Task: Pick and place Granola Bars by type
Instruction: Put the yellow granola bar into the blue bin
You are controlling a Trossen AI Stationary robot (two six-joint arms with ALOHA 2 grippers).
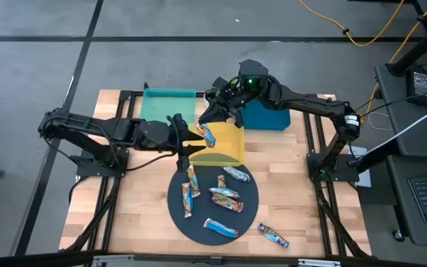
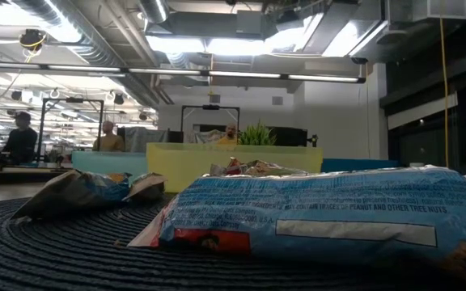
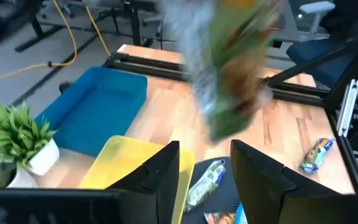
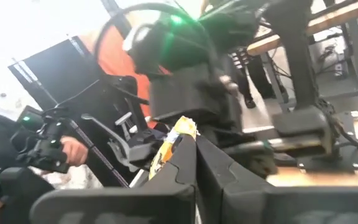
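One granola bar [image 1: 208, 135] hangs in the air over the yellow tray [image 1: 228, 148], between my two grippers. My right gripper [image 1: 215, 119] reaches in from the far right and is shut on it. My left gripper [image 1: 187, 142] comes from the left and stands open just short of the bar; in its wrist view the blurred bar [image 3: 235, 68] shows beyond the parted fingertips [image 3: 207, 155]. Several more granola bars [image 1: 226, 196] lie on a dark round mat [image 1: 176, 211]. One bar [image 1: 273, 235] lies on the bare wood near the front. My right gripper pinches the granola bar between its two shut fingers. A yellow-orange wrapper end [image 4: 178, 134] sticks out past the fingertips. The bar is lifted clear of tray and table. Which part of the bar lies between the fingers is hidden by the fingers themselves.
A teal tray [image 1: 169, 104] stands at the far left and a blue tray [image 1: 269, 117] at the far right behind the yellow one. A small potted plant [image 3: 17, 140] stands by the blue tray [image 3: 98, 112]. People sit in the room beyond the table.
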